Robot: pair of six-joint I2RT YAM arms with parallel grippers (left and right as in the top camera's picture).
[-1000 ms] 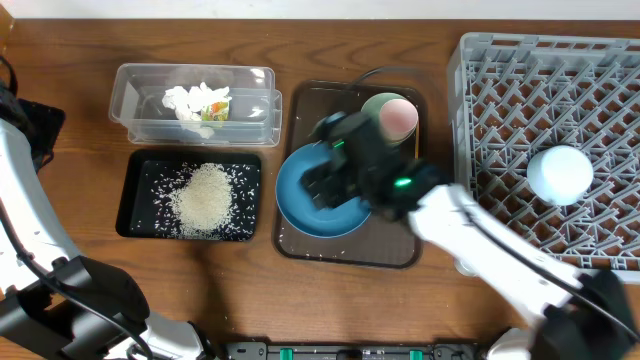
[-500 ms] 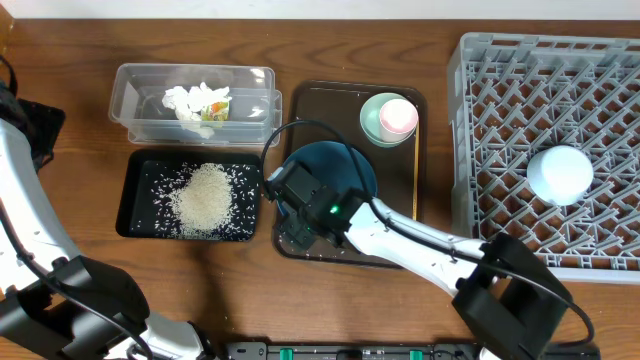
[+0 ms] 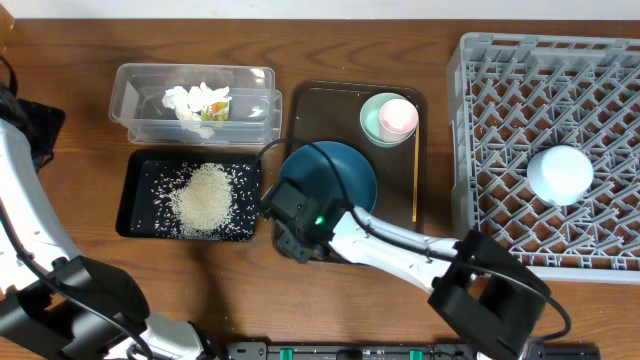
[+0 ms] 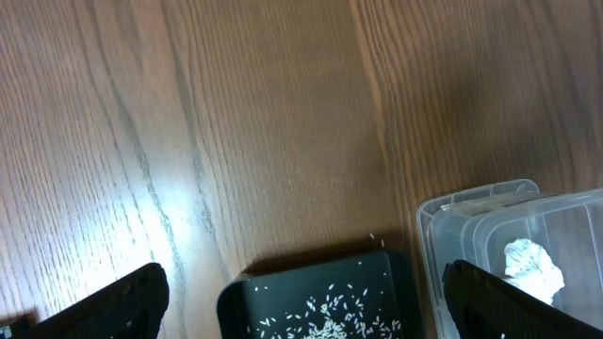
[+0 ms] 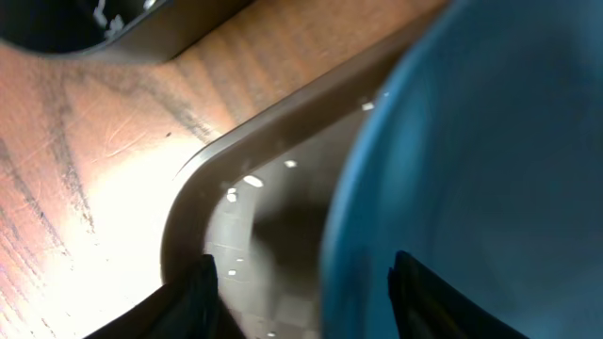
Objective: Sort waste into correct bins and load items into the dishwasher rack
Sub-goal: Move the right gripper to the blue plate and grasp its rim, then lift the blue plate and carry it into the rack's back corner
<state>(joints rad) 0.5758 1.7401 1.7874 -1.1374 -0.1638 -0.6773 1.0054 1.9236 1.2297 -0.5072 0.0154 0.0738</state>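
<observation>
The left claw (image 4: 306, 306) hangs wide and empty over the bench (image 4: 236, 122), to the left of the black tray (image 3: 138, 170) of rice (image 3: 205, 198) and the clear tub (image 3: 135, 90). The right claw (image 5: 301, 292) stands partly spread. Its 2 fingers (image 5: 193, 299) straddle the lower-left rim of the dark blue plate (image 3: 345, 170) on the brown serving tray (image 3: 325, 115), with a gap showing between 1 finger and the rim.

Right arm (image 3: 395, 243), by the dark blue plate (image 3: 345, 172): white links, black joints, green light (image 3: 320, 220). Left arm (image 3: 22, 215), well away from plate: white and black.
</observation>
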